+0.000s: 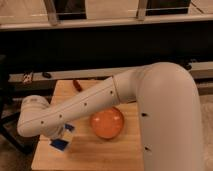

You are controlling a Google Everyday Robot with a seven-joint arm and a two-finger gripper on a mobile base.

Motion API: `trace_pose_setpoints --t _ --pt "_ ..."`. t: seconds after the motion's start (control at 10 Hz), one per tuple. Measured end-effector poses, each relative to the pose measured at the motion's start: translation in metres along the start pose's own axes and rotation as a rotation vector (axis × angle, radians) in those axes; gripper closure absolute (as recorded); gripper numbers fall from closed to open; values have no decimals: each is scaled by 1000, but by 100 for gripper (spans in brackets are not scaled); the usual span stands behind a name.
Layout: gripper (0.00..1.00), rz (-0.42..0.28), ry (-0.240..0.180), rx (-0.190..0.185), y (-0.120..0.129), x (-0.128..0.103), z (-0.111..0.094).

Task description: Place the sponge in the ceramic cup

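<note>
Wooden table [102,156], one orange ceramic cup, one sponge [60,144] clamped in gripper [64,133] near table's left edge

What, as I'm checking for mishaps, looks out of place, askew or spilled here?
Nothing spilled or damaged. The gripper holds the sponge, tilted, over the table's near left corner; the orange ceramic cup sits upright.
</note>
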Motion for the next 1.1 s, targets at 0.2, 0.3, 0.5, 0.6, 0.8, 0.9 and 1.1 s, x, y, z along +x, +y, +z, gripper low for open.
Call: trace_pose_setpoints --t 0.2,0.3,0.5,0.6,0.8,0.9,1.1 --pt "93 -4 6 -2 -5 -1 1" --pt "83 -1 4 -1 -5 -1 1" --pt "61 -1 4 -2 -5 -1 1" --pt "51 -5 8 -7 -5 -1 1" --pt "35 -13 19 -21 -7 -3 5" --pt "23 -10 17 -22 -6 -3 3" --pt "20 -10 17 -22 -6 -2 3"
